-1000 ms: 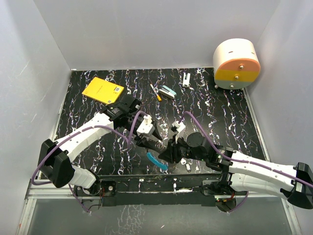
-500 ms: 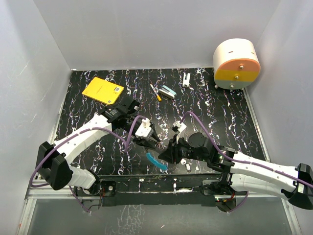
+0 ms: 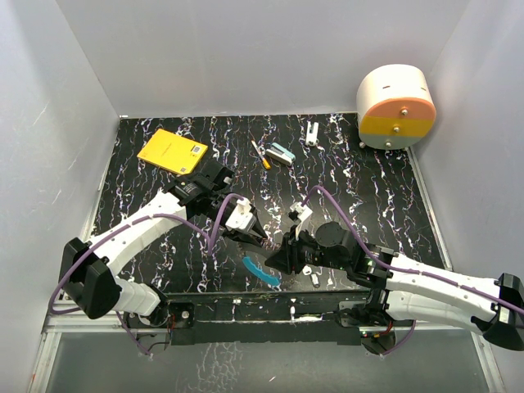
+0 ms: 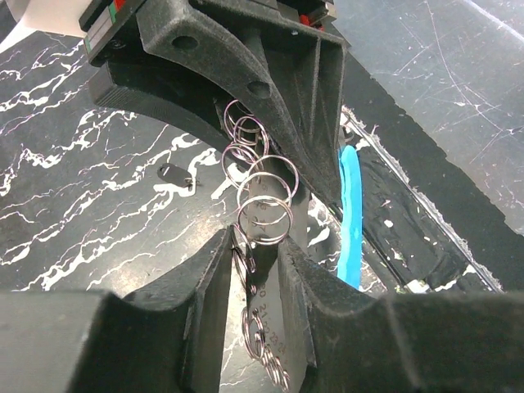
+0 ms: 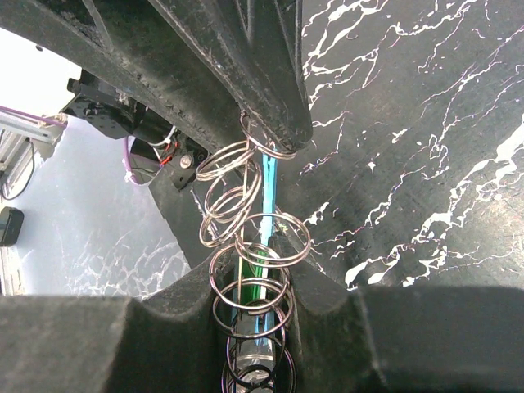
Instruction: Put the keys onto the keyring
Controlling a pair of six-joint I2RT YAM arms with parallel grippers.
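Well apart from the yellow pad [image 3: 172, 150], toward the near edge of the marbled black surface [image 3: 368, 188] and off to the pad's right, the two arms meet tip to tip. A chain of small split rings [image 4: 264, 184] runs between them. The right fingers [image 5: 323, 299] are clamped on this chain, and a green-headed key [image 5: 252, 282] shows between them among the rings. The left fingers [image 4: 209, 286] stand narrowly apart on either side of the chain's other end, one ring right between their tips; whether they press on it cannot be told. The keyring [image 3: 260, 271] shows just nearer than the meeting point, farther from the pad than the chain. Only its blue arc is plain, and I cannot tell whether it rests on the surface or hangs. An orange-and-white stick [image 3: 260, 154] and a teal-and-white block [image 3: 281, 154] lie side by side to the pad's right, level with it. A white drum [image 3: 396, 106] with an orange and yellow face sits much farther to the pad's right.
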